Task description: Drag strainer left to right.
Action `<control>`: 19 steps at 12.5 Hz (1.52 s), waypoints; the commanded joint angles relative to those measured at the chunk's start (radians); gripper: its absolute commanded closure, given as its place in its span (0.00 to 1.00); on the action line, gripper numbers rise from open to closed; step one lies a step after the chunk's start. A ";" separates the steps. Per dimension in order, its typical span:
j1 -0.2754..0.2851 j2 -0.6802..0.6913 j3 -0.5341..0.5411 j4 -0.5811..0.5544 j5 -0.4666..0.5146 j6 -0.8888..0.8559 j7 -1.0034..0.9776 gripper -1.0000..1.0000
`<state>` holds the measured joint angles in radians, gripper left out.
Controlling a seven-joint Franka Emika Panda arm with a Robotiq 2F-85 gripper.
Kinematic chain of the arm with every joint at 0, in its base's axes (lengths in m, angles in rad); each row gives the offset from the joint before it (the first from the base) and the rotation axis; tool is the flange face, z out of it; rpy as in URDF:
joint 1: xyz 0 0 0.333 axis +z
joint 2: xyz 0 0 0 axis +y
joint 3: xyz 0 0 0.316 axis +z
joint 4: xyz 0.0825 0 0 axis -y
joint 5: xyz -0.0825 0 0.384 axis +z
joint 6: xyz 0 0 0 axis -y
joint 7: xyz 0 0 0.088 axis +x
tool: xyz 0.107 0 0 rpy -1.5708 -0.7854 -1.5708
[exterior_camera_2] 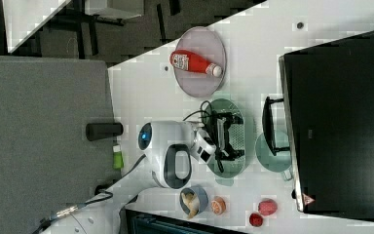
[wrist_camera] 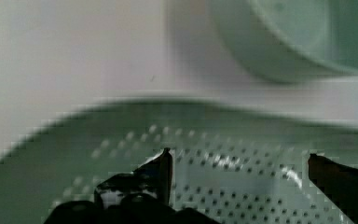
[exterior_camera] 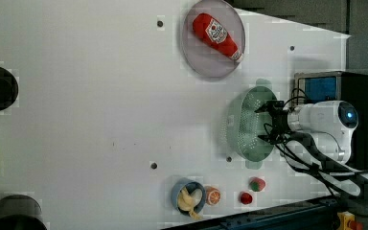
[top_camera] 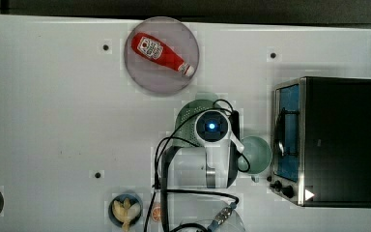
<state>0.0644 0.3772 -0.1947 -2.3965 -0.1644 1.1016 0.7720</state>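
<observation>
A glossy white robot arm with dark grey joint sections carries a round blue light on its casing. Black cables loop along the wrist to a black gripper with two dark fingers.

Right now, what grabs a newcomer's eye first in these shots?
The white arm, its open gripper poised over the bowl of the mint-green strainer near the middle of the table. Next, the red ketchup bottle lying on a grey plate toward the top view's upper edge. Then the dark toaster oven at the top view's right, with a teal mug between it and the strainer.
</observation>
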 commanded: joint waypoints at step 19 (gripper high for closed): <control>0.004 -0.715 0.080 0.346 0.138 -1.105 -0.717 0.00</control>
<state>0.0788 -0.3413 -0.1263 -2.0645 -0.0281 -0.0045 0.0960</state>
